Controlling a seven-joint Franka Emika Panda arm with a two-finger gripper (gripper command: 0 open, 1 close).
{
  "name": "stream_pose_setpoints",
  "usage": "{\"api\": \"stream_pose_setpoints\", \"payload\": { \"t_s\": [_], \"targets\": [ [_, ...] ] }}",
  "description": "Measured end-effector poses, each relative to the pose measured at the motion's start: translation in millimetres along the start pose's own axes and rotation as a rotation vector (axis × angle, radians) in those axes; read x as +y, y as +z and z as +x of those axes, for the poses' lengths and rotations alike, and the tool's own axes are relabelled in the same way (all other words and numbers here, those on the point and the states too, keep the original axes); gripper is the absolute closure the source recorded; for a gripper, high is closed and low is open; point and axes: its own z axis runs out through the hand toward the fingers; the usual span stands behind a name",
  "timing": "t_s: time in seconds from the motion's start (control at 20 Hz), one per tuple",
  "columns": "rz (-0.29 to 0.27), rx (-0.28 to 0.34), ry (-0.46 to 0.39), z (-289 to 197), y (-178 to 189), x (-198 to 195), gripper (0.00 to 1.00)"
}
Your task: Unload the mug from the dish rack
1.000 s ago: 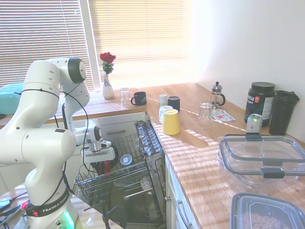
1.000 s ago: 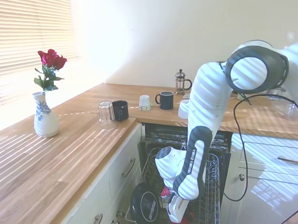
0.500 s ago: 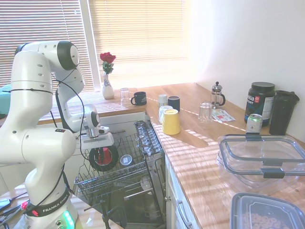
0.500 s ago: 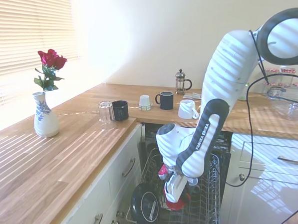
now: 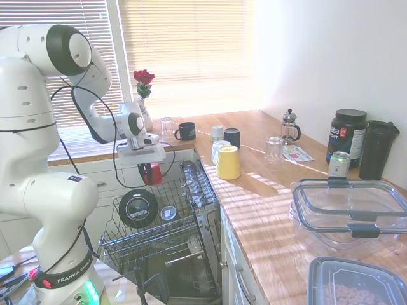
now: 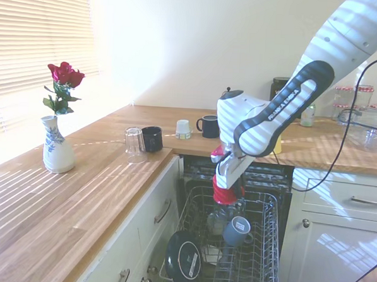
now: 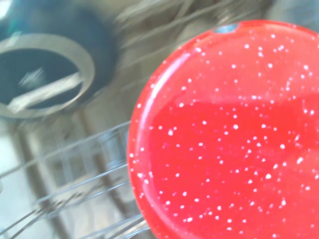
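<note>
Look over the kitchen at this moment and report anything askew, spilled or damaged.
Nothing stands out. The gripper holds the red mug clear above the dish rack, as the job needs. On the worktop the yellow cup stands upside down and tidy, and no spill or breakage shows.

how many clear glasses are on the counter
2. One glass stands beside the black mug; the other glass is next to the French press. More may be hidden.
</note>
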Motion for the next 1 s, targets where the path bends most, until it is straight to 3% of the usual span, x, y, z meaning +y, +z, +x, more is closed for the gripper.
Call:
{"api": "stream_pose_setpoints", "payload": {
  "t_s": [0.2,0.45,0.75,1.0],
  "targets": [
    [0.037,0.002,0.065,55,-54,42,1.0],
    [0.031,-0.015,0.084,102,-87,20,1.0],
    [0.012,-0.054,0.109,163,-92,-9,1.0],
    [0.013,-0.089,0.125,206,-77,-7,1.0]
  ]
}}
